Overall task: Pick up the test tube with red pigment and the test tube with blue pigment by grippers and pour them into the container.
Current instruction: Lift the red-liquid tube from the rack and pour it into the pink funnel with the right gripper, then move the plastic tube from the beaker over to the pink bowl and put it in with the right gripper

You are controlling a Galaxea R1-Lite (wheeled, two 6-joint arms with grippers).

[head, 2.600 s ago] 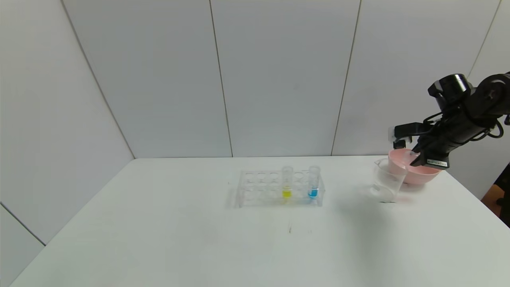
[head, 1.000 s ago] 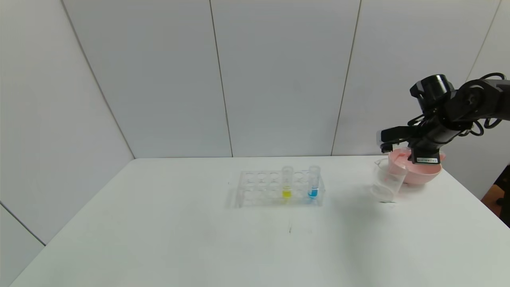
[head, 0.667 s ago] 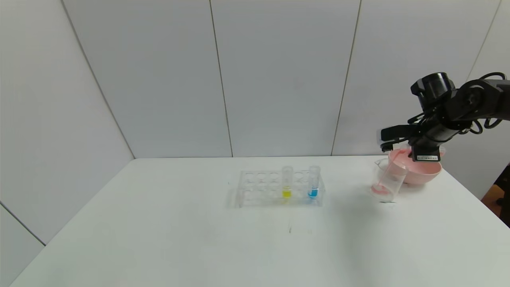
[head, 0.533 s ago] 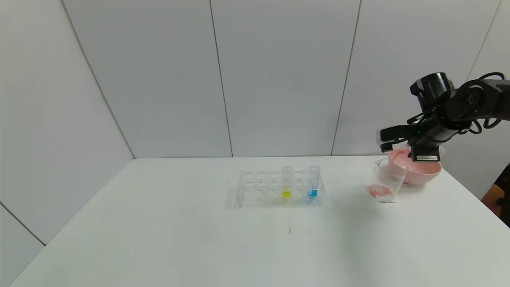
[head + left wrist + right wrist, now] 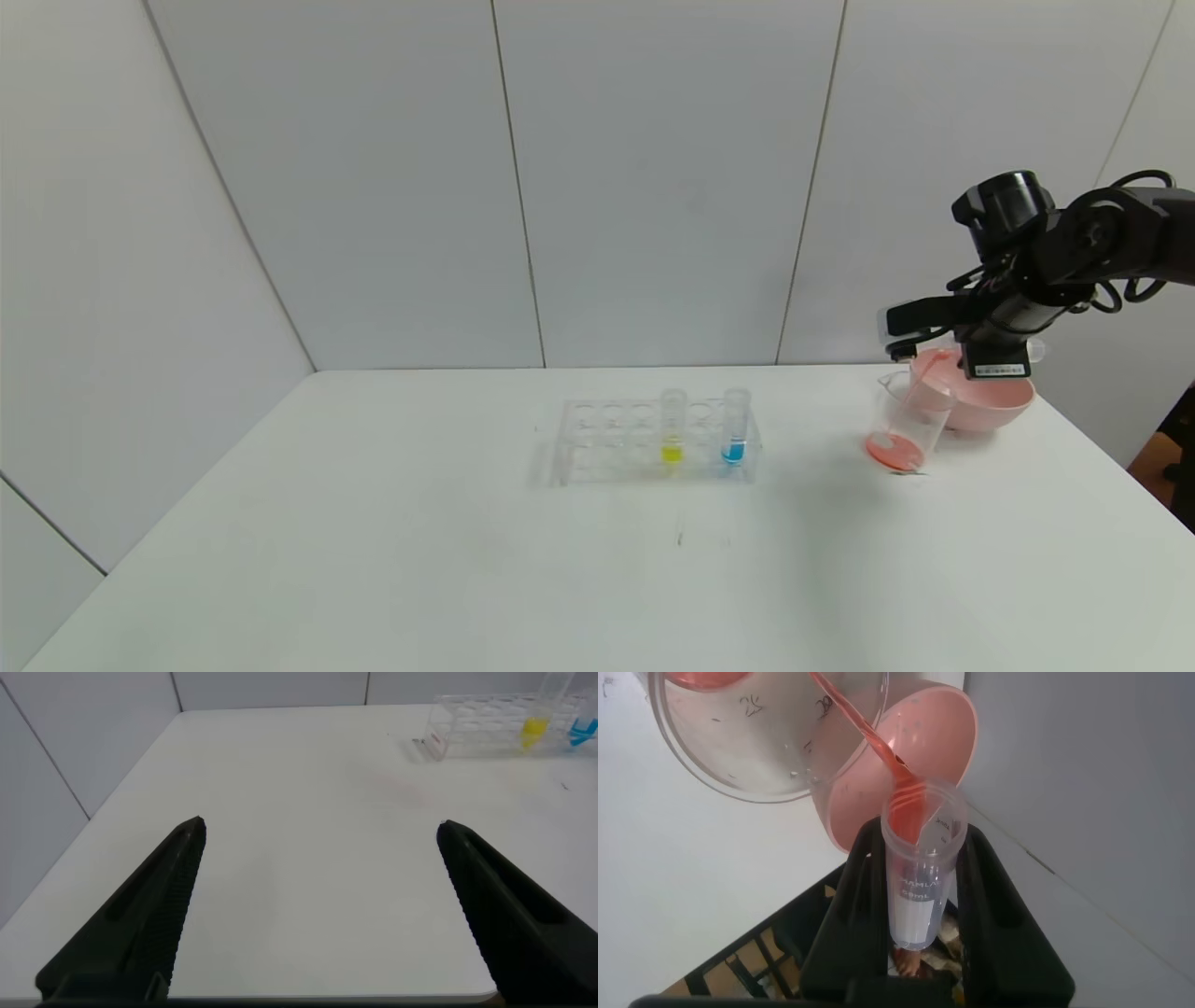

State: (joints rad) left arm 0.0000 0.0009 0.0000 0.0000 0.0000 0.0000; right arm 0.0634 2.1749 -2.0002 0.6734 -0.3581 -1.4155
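Your right hand [image 5: 943, 359] is clamped on the test tube with red pigment [image 5: 917, 873], tipped over the container [image 5: 902, 420] at the table's [image 5: 467, 560] far right, just left of the pink bowl [image 5: 985, 401]. A thin red stream [image 5: 864, 733] runs from the tube's mouth into the container, where red liquid pools at the bottom. The test tube with blue pigment [image 5: 735, 427] stands upright in the clear rack [image 5: 597, 439] mid-table, right of the yellow tube [image 5: 672, 427]. Your left hand [image 5: 318, 905] is held level at the table's near edge, well above its top, jaws spread wide with nothing between them.
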